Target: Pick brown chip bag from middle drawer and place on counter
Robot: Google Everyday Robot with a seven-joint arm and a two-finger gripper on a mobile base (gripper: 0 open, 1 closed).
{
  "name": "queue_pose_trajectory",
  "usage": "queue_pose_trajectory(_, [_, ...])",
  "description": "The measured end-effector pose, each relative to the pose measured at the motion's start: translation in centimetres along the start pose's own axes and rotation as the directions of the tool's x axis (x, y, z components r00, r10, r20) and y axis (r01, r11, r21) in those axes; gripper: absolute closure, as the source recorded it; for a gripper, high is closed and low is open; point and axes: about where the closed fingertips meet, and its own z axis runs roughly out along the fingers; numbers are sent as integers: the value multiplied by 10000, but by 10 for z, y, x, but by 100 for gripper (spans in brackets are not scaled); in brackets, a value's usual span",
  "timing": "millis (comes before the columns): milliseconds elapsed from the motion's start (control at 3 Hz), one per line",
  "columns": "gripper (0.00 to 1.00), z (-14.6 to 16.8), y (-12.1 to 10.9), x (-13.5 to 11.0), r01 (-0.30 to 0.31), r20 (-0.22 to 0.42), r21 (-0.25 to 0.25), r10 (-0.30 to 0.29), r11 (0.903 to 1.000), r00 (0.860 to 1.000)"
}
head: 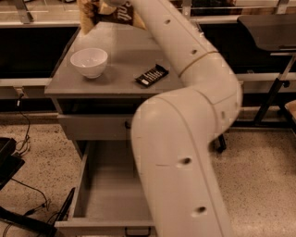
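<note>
The brown chip bag (pixel 107 12) hangs at the top edge of the camera view, above the far left part of the counter (pixel 120 55). My gripper (pixel 116 3) is at the top of the bag, mostly cut off by the frame edge, and is shut on it. My arm sweeps from the lower middle up to the bag and hides the right half of the cabinet. The middle drawer (pixel 108 185) is pulled out below, and its visible grey floor is bare.
A white bowl (pixel 89 61) sits on the counter's left side. A small black bar with white stripes (pixel 151 75) lies near the middle. A closed drawer front (pixel 92 127) sits above the open drawer. Cables and a dark stand (pixel 18 185) lie on the floor at left.
</note>
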Motion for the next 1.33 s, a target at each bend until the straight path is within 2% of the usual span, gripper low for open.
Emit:
queue_pose_trajectory(333, [100,39,-2,-16,375,228,295,-382,9989,9990])
queue_pose_trajectory(667, [100,54,-12,-26,390,65,731,-396,9966,9992])
queue_pose_trajectory(1000, [81,53,-15,-26,377,68,800,-384,9961,9992])
queue_pose_trajectory(1333, [58,53,-15,-26,377,68,799,-384,9961,9992])
